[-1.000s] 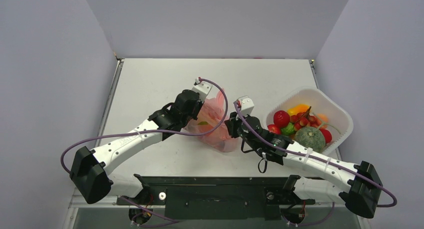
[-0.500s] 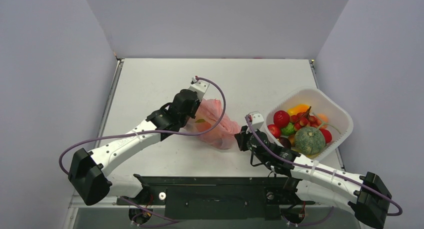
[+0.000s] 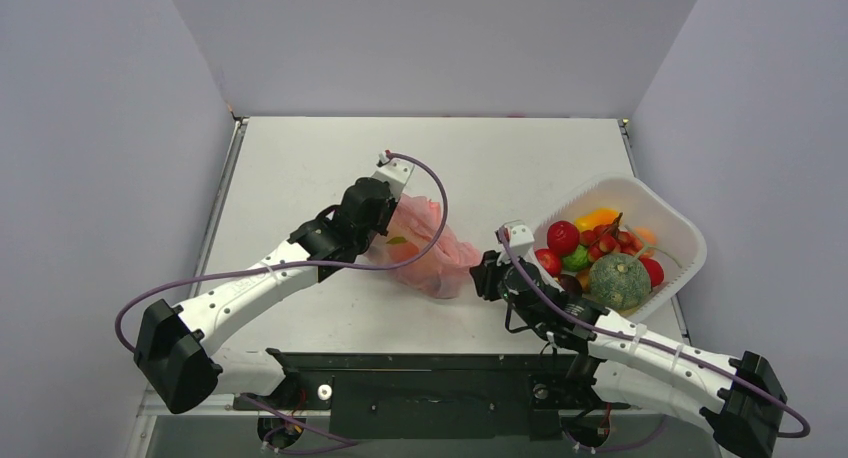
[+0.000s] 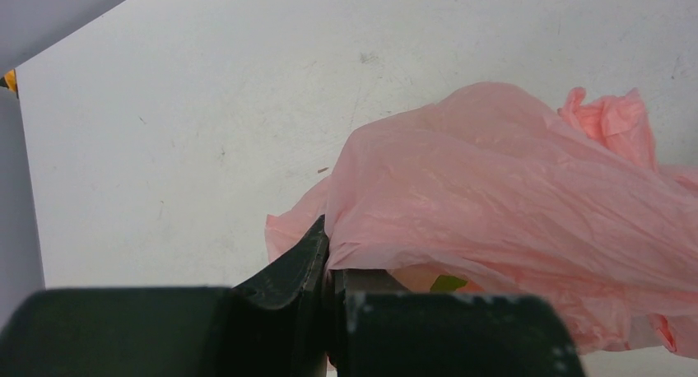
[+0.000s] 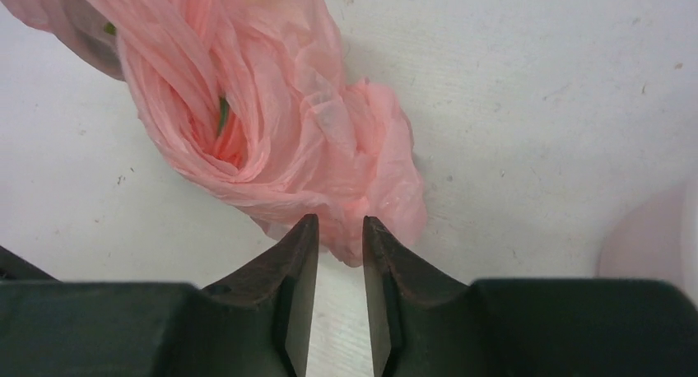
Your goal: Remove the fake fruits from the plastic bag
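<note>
The pink plastic bag (image 3: 432, 255) lies crumpled on the table between my two grippers. My left gripper (image 3: 383, 232) is shut on the bag's left edge; in the left wrist view the jaws (image 4: 331, 249) pinch the pink film (image 4: 510, 179). A green and orange fruit (image 4: 449, 284) shows through the bag behind them. My right gripper (image 3: 480, 276) is open by a narrow gap at the bag's right end. In the right wrist view the bag's tip (image 5: 354, 237) lies just between the fingertips (image 5: 339, 229), not gripped. A green stem (image 5: 222, 114) shows in the bag's folds.
A white rounded-square basket (image 3: 640, 189) stands at the right, holding a red tomato (image 3: 563, 236), a green melon (image 3: 618, 279) and several other small fruits. Its rim shows at the right wrist view's right edge (image 5: 650, 237). Grey walls enclose the table.
My right gripper has let go of the bag and dropped toward the near right, to the bag's right tip. The bag has sunk flatter. My left gripper has drawn slightly left, still holding it.
</note>
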### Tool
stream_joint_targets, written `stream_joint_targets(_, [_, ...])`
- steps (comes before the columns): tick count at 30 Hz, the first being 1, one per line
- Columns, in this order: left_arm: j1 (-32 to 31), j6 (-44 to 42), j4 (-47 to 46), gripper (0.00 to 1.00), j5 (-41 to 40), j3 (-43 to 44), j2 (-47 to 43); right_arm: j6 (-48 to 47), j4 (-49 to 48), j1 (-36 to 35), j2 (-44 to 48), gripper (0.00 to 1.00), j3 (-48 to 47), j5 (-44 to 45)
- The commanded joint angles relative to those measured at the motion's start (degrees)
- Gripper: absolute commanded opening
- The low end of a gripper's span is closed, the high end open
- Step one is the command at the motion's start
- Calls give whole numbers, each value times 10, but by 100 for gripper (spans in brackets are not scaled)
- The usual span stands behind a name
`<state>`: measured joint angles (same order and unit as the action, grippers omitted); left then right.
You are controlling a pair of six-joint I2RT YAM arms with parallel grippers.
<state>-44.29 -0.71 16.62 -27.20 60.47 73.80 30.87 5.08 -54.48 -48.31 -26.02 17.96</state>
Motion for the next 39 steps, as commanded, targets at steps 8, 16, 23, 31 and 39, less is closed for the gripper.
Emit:
stream_joint_targets(8, [7, 3, -34, 0, 3, 9, -17, -69, -38, -10, -66, 49, -141, -30])
stream_joint_targets(16, [7, 4, -34, 0, 7, 10, -16, -82, -45, -30, -154, 50, -192, -22])
stream_joint_targets(23, [7, 4, -32, 0, 9, 11, -14, -75, -55, -43, -176, 43, -177, -2])
stream_joint_targets(31, [7, 2, -34, 0, 4, 10, -18, -67, -31, -44, -97, 25, -97, 42])
stream_joint_targets(39, [7, 2, -32, 12, 27, 11, -20, -44, -28, -43, -9, 0, -13, 69])
